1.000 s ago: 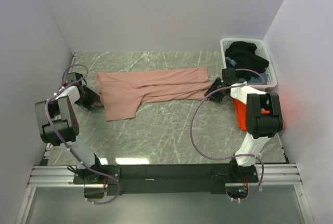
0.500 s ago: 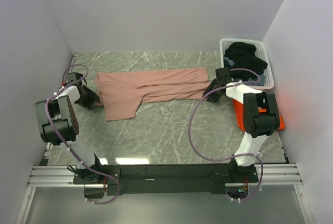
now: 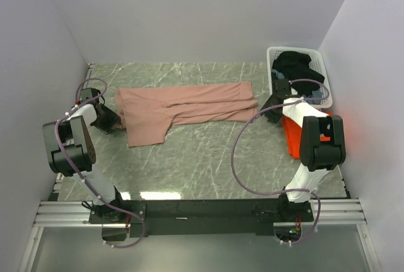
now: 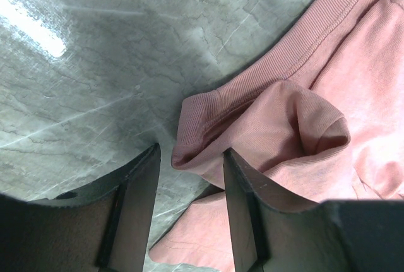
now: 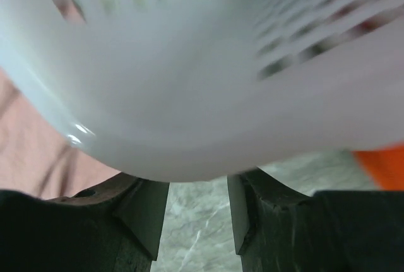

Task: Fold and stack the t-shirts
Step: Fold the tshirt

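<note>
Pink tee [image 4: 303, 127], ribbed edge just before left gripper [image 4: 189, 161], jaws parted

Black-and-white left arm [image 3: 69, 144]: elbow housing folded back over the near left, forearm running forward, wrist low. Black two-finger left gripper [image 3: 117, 120] points right in the overhead view. Its fingers [image 4: 136, 199] are parted.

Black-and-white right arm [image 3: 322, 141]: elbow raised at the near right, forearm sloping forward and down. Black two-finger right gripper [image 3: 270, 105] sits low, with a narrow gap between its fingers [image 5: 252, 212].
</note>
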Available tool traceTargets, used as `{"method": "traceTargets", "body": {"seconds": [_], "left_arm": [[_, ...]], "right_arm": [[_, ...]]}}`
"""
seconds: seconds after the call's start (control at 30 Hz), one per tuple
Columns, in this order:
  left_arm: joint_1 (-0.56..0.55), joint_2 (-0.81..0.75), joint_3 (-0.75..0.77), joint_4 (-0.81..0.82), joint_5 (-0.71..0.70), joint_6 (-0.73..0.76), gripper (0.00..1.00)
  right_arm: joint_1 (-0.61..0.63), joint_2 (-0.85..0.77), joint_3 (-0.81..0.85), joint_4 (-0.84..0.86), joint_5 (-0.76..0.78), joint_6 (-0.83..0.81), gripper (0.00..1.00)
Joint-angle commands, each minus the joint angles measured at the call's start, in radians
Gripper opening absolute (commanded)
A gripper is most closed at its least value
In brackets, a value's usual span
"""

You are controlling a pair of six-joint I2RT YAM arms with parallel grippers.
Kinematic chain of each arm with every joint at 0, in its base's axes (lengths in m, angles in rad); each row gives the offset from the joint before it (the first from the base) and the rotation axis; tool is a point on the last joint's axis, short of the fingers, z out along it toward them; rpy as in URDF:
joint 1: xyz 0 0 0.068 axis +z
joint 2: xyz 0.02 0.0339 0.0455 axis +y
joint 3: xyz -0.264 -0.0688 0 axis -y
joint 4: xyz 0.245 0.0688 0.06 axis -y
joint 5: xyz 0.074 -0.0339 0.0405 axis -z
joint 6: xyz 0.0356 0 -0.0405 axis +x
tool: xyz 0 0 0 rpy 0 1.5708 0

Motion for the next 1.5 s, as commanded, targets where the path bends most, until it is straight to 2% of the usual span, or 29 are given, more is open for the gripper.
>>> {"method": "traceTargets", "body": {"seconds": [0.0,0.23,0.37,0.53,0.73,0.83,1.0,1.1,1.13,1.2,1.23,1.3,1.33,1.37,1.47], "left_arm": [[0.004,-0.011,0.021,0.008,0.013,0.008,0.50],[0.006,-0.012,0.020,0.009,0.022,0.011,0.50],[0.007,-0.012,0.020,0.010,0.025,0.009,0.50],[0.006,-0.011,0.020,0.006,0.019,0.011,0.50],[0.007,-0.007,0.024,0.003,0.019,0.009,0.50],[0.009,-0.006,0.021,0.005,0.018,0.009,0.50],[0.010,0.000,0.025,0.002,0.019,0.011,0.47],[0.012,0.000,0.026,0.005,0.013,0.015,0.42],[0.012,0.000,0.026,0.005,0.012,0.015,0.36],[0.014,0.009,0.029,0.005,0.010,0.017,0.32],[0.015,0.011,0.031,0.005,0.007,0.017,0.24],[0.015,0.019,0.035,-0.001,0.002,0.017,0.17],[0.018,0.019,0.038,-0.009,-0.004,0.014,0.06],[0.020,0.017,0.037,-0.013,-0.014,0.014,0.01],[0.020,0.005,0.032,-0.026,-0.050,0.014,0.01]], "right_arm": [[-0.059,-0.071,0.063,0.013,0.130,-0.032,0.47],[-0.191,-0.078,0.104,0.026,0.201,0.033,0.47],[-0.191,-0.114,0.088,0.017,0.120,0.031,0.47],[-0.094,-0.257,-0.055,0.035,-0.009,0.066,0.47],[0.077,-0.362,-0.184,0.070,0.008,0.128,0.47],[0.134,-0.345,-0.229,0.139,-0.006,0.172,0.47],[0.203,-0.233,-0.181,0.153,0.003,0.197,0.47],[0.211,-0.181,-0.158,0.175,0.020,0.206,0.46],[0.212,-0.161,-0.146,0.176,0.026,0.209,0.46],[0.212,-0.141,-0.135,0.175,0.040,0.211,0.46],[0.212,-0.128,-0.126,0.173,0.042,0.218,0.46],[0.212,-0.111,-0.121,0.175,0.042,0.223,0.46],[0.212,-0.106,-0.120,0.175,0.040,0.228,0.46],[0.214,-0.098,-0.121,0.173,0.039,0.231,0.46],[0.217,-0.091,-0.124,0.175,0.042,0.232,0.47]]}}
